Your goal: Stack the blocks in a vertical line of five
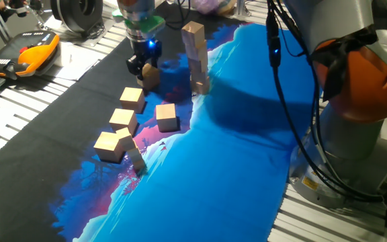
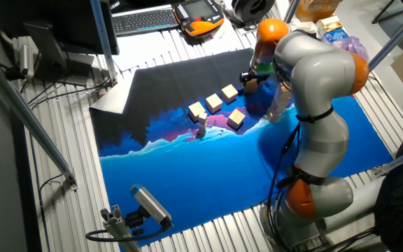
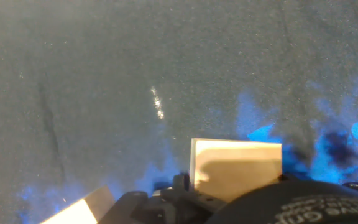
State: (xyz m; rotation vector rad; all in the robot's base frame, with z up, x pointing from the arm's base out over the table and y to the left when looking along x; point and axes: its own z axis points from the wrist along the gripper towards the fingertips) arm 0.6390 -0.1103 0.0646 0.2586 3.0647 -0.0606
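Observation:
A leaning stack of light-tan blocks (image 1: 195,57), about four high, stands on the mat. It is mostly hidden behind the arm in the other fixed view. My gripper (image 1: 143,66) is just left of the stack, low over the black part of the mat, closing on one block (image 1: 151,75). The hand view shows that block (image 3: 236,168) close under the hand. Loose blocks lie in front: one (image 1: 132,99), a second (image 1: 123,119), a third (image 1: 166,115) and a fourth (image 1: 109,146). They also show in the other fixed view, for example (image 2: 213,103).
A blue-and-black mat (image 1: 247,154) covers the table. An orange-and-black handheld device (image 1: 32,54) lies at the far left off the mat. A small upright piece (image 1: 138,161) stands near the front blocks. The arm's base (image 1: 355,134) rises at the right.

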